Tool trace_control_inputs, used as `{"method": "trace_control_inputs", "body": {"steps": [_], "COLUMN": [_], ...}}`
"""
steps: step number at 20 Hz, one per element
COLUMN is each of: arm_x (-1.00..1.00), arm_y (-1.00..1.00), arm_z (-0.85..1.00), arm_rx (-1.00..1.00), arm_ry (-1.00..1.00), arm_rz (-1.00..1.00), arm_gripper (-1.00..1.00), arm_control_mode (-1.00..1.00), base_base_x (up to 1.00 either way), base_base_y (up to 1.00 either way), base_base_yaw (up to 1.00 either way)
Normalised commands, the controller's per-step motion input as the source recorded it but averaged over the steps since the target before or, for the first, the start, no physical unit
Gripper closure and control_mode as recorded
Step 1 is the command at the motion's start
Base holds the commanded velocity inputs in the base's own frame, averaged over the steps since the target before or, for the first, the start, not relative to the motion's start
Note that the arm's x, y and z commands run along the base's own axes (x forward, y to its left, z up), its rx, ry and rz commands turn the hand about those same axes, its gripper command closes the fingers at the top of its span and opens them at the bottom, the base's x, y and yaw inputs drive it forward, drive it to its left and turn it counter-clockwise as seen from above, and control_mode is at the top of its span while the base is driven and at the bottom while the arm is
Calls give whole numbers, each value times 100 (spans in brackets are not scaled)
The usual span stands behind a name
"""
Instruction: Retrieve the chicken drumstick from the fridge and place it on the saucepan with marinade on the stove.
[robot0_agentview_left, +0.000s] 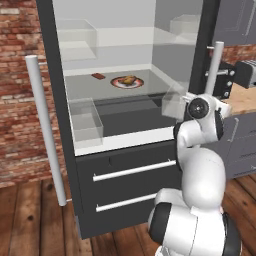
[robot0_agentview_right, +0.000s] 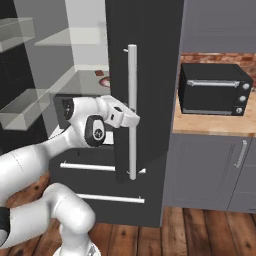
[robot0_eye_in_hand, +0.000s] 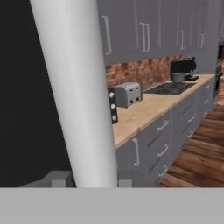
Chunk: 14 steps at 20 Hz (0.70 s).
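Observation:
The fridge (robot0_agentview_left: 131, 176) stands open, its shelves showing. A golden-brown chicken drumstick (robot0_agentview_left: 129, 79) lies on a small plate on the middle shelf. My gripper (robot0_agentview_right: 131, 119) is well to the right of it, shut on the pale bar handle (robot0_agentview_right: 132, 90) of the fridge's right door. In the hand view that handle (robot0_eye_in_hand: 76, 96) runs up between the two fingertips (robot0_eye_in_hand: 59, 178). Far along the counter lies the stove (robot0_eye_in_hand: 168, 89), with the grey saucepan (robot0_eye_in_hand: 178, 77) on its far side. Any marinade inside is too small to make out.
A flat dark red piece (robot0_agentview_left: 98, 76) lies left of the plate. The left door's handle (robot0_agentview_left: 42, 130) juts out at the left. A black toaster oven (robot0_agentview_right: 215, 90) and a toaster (robot0_eye_in_hand: 127, 94) stand on the wooden counter (robot0_eye_in_hand: 148, 109) right of the fridge.

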Motion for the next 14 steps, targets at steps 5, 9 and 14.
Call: {"method": "trace_control_inputs", "body": {"steps": [5,9,14], "arm_x": [-34,-13,-68], "arm_y": [-67,13,62], "arm_z": [0,19,97], "arm_rx": [9,0,0], "arm_ry": [0,1,-1], "arm_rz": [-12,0,0], "arm_gripper": [-100,-100,-100], "arm_control_mode": [-100,-100,-100], "base_base_x": [0,0,0], "base_base_y": [0,0,0], "base_base_yaw": [0,0,0]}}
